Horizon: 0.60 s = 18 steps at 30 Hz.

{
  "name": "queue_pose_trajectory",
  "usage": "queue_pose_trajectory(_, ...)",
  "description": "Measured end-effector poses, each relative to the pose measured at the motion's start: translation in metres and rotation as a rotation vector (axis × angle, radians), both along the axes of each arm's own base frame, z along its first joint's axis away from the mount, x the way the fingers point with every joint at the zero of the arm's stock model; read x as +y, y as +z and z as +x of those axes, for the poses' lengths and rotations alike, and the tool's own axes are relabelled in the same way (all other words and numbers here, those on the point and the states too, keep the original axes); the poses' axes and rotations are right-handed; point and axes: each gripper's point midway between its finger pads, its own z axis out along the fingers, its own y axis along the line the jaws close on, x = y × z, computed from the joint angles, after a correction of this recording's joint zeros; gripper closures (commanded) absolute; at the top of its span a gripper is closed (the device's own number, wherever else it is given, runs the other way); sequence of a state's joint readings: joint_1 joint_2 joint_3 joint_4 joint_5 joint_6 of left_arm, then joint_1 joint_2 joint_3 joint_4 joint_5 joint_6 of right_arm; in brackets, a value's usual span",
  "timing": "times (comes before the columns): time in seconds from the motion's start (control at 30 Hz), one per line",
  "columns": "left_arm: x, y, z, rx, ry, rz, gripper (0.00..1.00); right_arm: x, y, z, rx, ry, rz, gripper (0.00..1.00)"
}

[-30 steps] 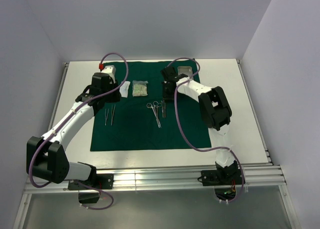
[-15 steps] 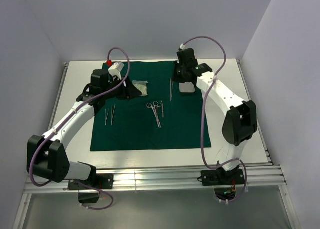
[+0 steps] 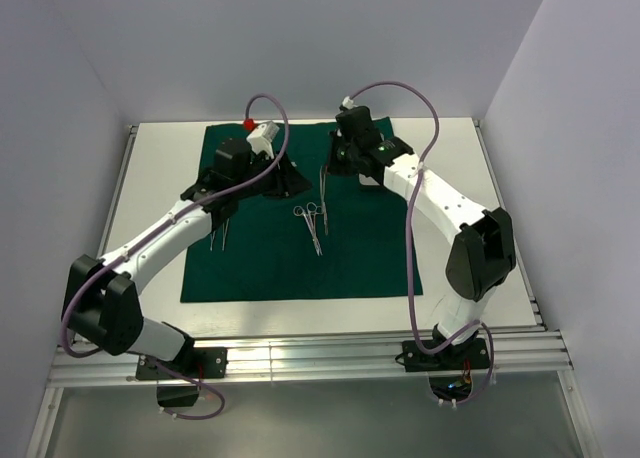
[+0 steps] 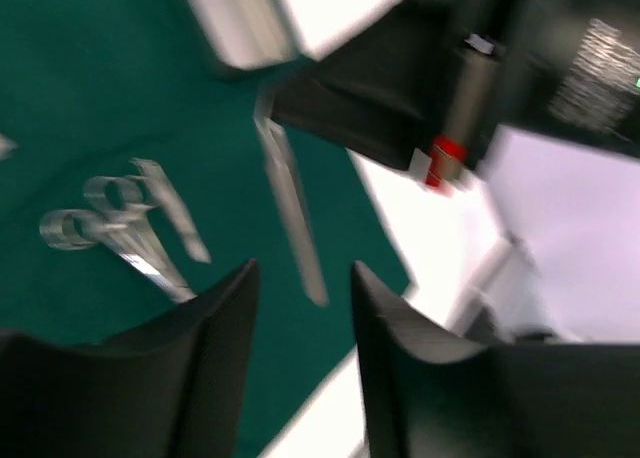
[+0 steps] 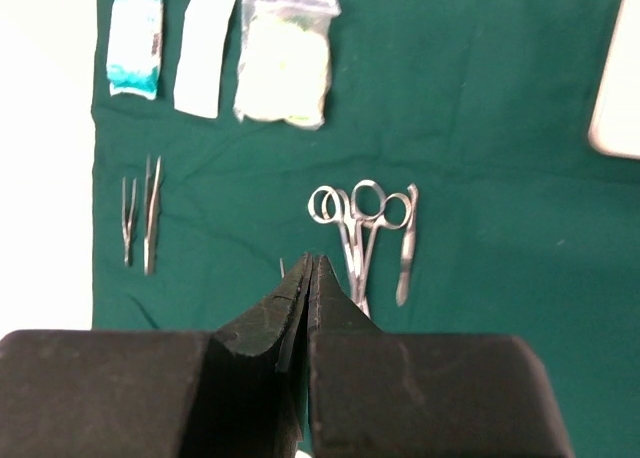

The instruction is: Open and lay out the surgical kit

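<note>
The dark green cloth (image 3: 280, 268) lies spread flat. My right gripper (image 3: 328, 166) hangs over its far middle, shut on a slim steel instrument (image 3: 323, 190) that dangles above the cloth. The right wrist view shows the shut jaws (image 5: 310, 263), three pale packets (image 5: 205, 50) in a row, tweezers (image 5: 140, 218), ring-handled clamps (image 5: 360, 228) and the steel tray's edge (image 5: 617, 88). My left gripper (image 3: 288, 181) hovers over the packets and hides them from above. Its fingers (image 4: 225, 318) stand open with nothing between them. The blurred left wrist view shows the clamps (image 4: 110, 218) and the hanging instrument (image 4: 290, 213).
White tabletop (image 3: 160, 178) borders the cloth on the left, right and near sides. Grey walls close in the table. An aluminium rail (image 3: 300, 353) runs along the near edge by the arm bases. The two grippers are close together over the far half of the cloth.
My left gripper has swung right from the cloth's far left and opened wider. My right gripper went right toward the tray, then came back left carrying the steel instrument.
</note>
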<state>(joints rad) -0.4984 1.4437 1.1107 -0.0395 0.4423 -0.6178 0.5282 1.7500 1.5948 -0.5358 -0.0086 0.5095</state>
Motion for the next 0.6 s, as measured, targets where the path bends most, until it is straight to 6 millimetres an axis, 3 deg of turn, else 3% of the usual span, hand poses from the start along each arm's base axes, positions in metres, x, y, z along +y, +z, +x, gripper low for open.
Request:
queue_pose_trajectory(0.13,0.01,-0.012,0.008,-0.05,0.121,0.121,0.66,0.004,-0.002,-0.005,0.019,-0.022,0.009,1.0)
queue_pose_trajectory(0.3,0.023,-0.018,-0.014,-0.189,0.19,0.256,0.64,-0.001,-0.005,-0.005,0.042,-0.084,0.011,1.0)
queue_pose_trajectory(0.43,0.007,-0.003,-0.04,-0.328,0.166,0.295,0.61,-0.006,-0.012,-0.006,0.072,-0.138,0.001,1.0)
queue_pose_trajectory(0.6,-0.002,0.001,-0.044,-0.391,0.185,0.323,0.6,-0.01,-0.016,-0.009,0.096,-0.197,-0.004,1.0)
